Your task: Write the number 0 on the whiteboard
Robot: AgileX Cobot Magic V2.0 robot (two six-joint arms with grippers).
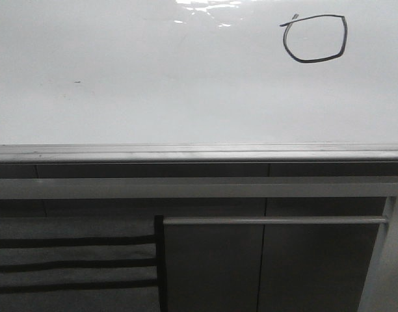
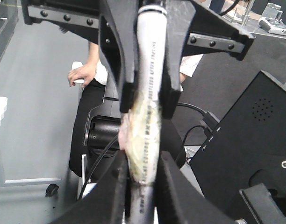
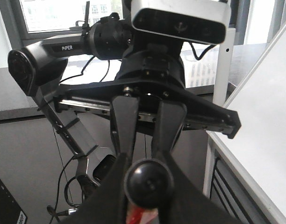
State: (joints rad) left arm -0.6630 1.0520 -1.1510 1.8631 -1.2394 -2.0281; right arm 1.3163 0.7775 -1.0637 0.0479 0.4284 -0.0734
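The whiteboard point(image 1: 153, 78) fills the upper half of the front view, with its grey metal lower rail point(image 1: 199, 153) below. The number 0 point(image 1: 315, 60), a thin black loop with a small tail, is drawn at the board's upper right. Neither gripper shows in the front view. In the left wrist view my left gripper point(image 2: 144, 161) is shut on a white marker point(image 2: 146, 116) wrapped in yellowish tape. In the right wrist view my right gripper point(image 3: 148, 172) is shut on a marker with a round black end point(image 3: 148, 183) and red below it. The whiteboard's edge point(image 3: 269, 107) stands beside it.
Dark grey cabinet panels point(image 1: 264, 266) and a grey bar point(image 1: 274, 220) lie under the board. A seated person's hand point(image 2: 81, 74) and a black box point(image 2: 255, 140) show behind the left gripper. The other arm point(image 3: 54, 53) and a camera point(image 3: 180, 21) show behind the right gripper.
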